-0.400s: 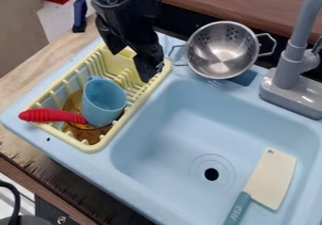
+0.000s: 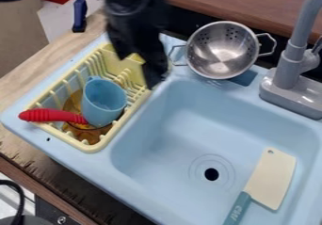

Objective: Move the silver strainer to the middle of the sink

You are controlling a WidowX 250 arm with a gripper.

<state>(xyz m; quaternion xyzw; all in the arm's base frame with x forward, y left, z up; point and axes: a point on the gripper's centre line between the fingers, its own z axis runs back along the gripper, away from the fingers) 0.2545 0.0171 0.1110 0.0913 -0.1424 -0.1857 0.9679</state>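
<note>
My black gripper (image 2: 151, 73) hangs over the right rear edge of the yellow dish rack, left of the strainer and apart from its bowl. The silver strainer (image 2: 222, 50) rests on the back rim of the sink, tilted so its inside faces the camera, with a wire handle on either side. The light blue sink (image 2: 182, 139) has a dark drain hole near the middle of its basin. Blur hides how the gripper's jaws stand.
A yellow dish rack (image 2: 95, 146) holds a blue cup (image 2: 104, 101) and a red-handled utensil (image 2: 53, 116). A cleaver (image 2: 270, 179) lies in the basin's right part. The grey faucet (image 2: 292, 64) stands right of the strainer.
The arm and gripper have shifted a little to the right and slightly down in the view. The strainer, rack and cleaver have stayed in place.
</note>
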